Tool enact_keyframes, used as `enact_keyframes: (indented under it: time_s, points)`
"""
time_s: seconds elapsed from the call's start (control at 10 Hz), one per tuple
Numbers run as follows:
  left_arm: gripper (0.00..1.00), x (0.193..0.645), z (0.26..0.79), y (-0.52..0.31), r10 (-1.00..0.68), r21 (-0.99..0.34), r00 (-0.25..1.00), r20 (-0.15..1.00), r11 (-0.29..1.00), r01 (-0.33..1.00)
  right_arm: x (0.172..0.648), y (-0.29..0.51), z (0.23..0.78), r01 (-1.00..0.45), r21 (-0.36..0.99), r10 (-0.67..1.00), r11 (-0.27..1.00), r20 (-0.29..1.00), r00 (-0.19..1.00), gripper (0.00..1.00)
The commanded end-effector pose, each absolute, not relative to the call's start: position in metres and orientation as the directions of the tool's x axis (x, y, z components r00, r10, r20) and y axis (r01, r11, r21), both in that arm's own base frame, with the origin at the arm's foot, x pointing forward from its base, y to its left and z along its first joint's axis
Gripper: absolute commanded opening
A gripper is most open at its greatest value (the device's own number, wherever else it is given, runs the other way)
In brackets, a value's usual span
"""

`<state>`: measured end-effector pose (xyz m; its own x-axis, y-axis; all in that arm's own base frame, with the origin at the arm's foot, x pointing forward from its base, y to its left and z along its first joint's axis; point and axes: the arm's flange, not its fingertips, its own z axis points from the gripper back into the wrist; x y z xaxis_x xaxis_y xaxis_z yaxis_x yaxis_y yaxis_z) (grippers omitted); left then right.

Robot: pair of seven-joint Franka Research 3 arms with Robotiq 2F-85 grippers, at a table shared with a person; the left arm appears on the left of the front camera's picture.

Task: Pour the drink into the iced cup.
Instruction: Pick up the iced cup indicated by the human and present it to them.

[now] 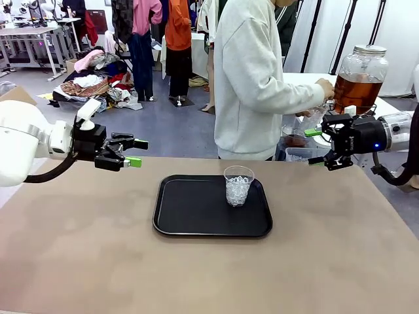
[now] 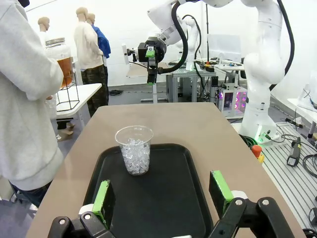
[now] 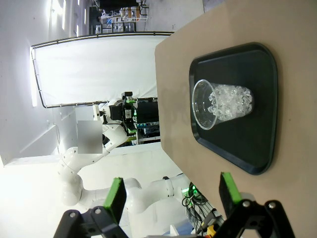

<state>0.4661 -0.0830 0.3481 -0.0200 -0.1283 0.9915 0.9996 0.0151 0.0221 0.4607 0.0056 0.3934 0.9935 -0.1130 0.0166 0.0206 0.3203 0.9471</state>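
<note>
Cup of clear plastic point(image 1: 237, 186), ice-filled, sits on black rectangular tray point(image 1: 186, 209); we hold left claw point(image 1: 135, 151) and right claw point(image 1: 314, 146) wide open, empty.

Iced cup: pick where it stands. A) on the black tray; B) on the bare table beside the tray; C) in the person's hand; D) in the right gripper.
A: the iced cup stands upright on the black tray, with nothing touching it.
</note>
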Motion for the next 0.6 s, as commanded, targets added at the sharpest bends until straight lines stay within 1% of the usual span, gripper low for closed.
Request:
enact_keyframes:
  time_s: [0.0,0.5]
  points:
    - [1.0,0.4657,0.3488,-0.0831,-0.128,0.024,-0.022,0.992,0.014,1.0,0.4607,0.0059,0.3944,0.022,0.948,-0.114,0.318,0.015,0.993,1.0]
    - [1.0,0.4657,0.3488,-0.0831,-0.128,0.024,-0.022,0.992,0.014,1.0,0.4607,0.0059,0.3944,0.022,0.948,-0.114,0.318,0.015,0.993,1.0]
